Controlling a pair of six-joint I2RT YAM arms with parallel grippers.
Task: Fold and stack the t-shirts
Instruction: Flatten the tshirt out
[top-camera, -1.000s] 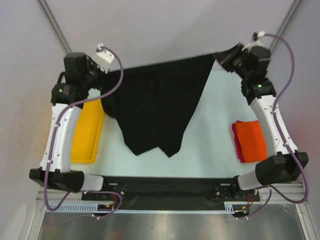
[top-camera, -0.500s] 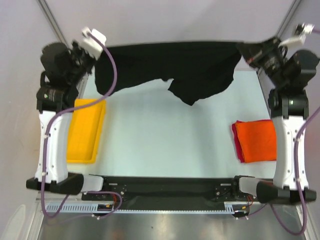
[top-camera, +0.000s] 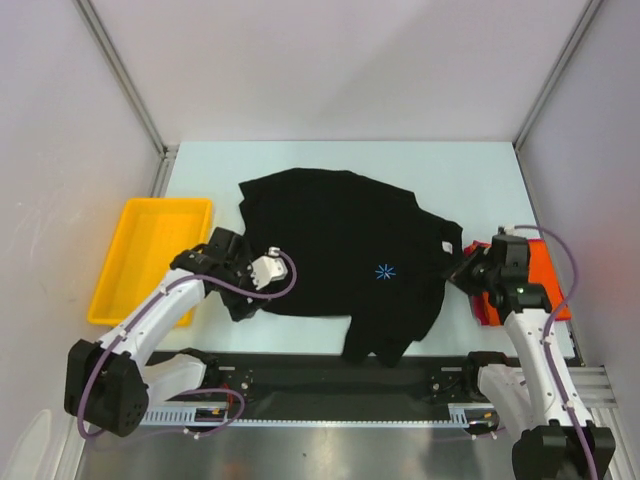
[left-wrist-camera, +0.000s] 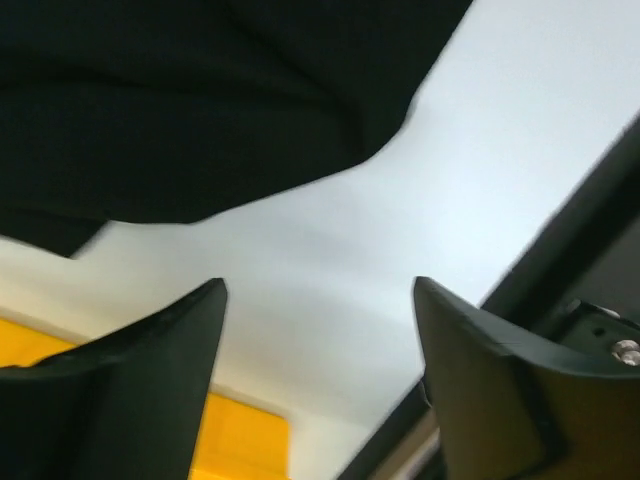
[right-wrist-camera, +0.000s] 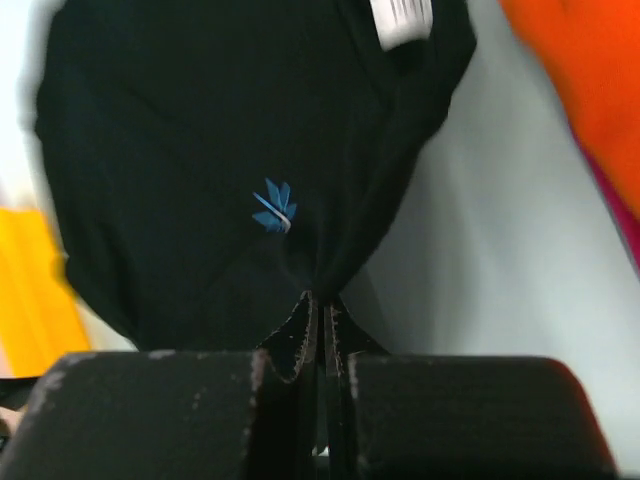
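The large black t-shirt (top-camera: 350, 250) lies spread on the table, a small blue logo (right-wrist-camera: 273, 208) on its chest. My right gripper (top-camera: 464, 272) is at its right edge, shut on a pinch of the black cloth (right-wrist-camera: 322, 300). My left gripper (top-camera: 240, 295) is at the shirt's near left corner, open with nothing between its fingers (left-wrist-camera: 319, 284); the black t-shirt (left-wrist-camera: 200, 110) lies just beyond the fingertips. A folded orange-red t-shirt (top-camera: 548, 285) with a pink edge (right-wrist-camera: 625, 225) lies at the right, partly under my right arm.
A yellow tray (top-camera: 150, 255) stands at the left of the table, also seen low in the left wrist view as the tray (left-wrist-camera: 240, 440). The black rail (top-camera: 320, 375) runs along the near edge.
Both arms have swung down from the far edge toward the front, laying the black t-shirt flat. The left gripper has opened and let go of the cloth; the right still holds it.
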